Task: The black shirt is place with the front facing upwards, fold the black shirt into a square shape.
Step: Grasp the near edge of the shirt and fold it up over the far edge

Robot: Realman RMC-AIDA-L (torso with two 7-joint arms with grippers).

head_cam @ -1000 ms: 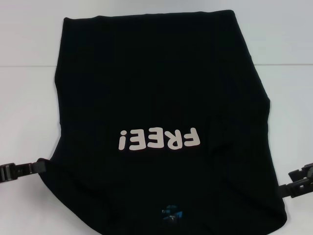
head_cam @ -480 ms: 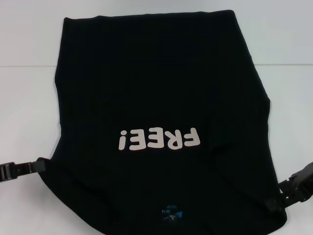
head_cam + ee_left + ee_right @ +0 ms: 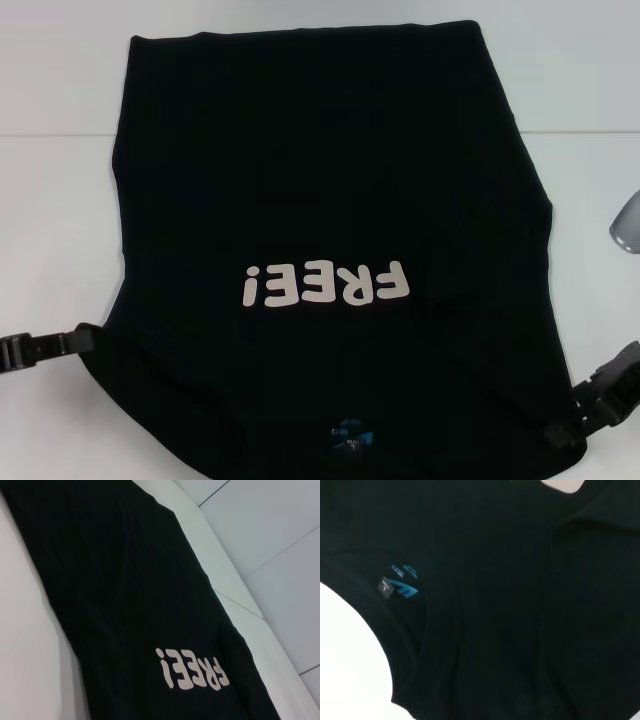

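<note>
A large black cloth T-shirt (image 3: 330, 250) lies flat, front up, across the middle of the white tabletop (image 3: 60, 220), its collar toward the near edge. Cream lettering (image 3: 326, 285) on the chest reads "FREE!"; a small blue neck label (image 3: 352, 435) sits inside the collar, its print too small to read. The left gripper (image 3: 88, 338) meets the shirt's left shoulder edge, the right gripper (image 3: 565, 432) its right shoulder near the near-right corner. The left gripper's fingers are together; whether the right gripper's are apart or together cannot be told.

Shirt (image 3: 330, 200) on table (image 3: 50, 200), between grippers
</note>
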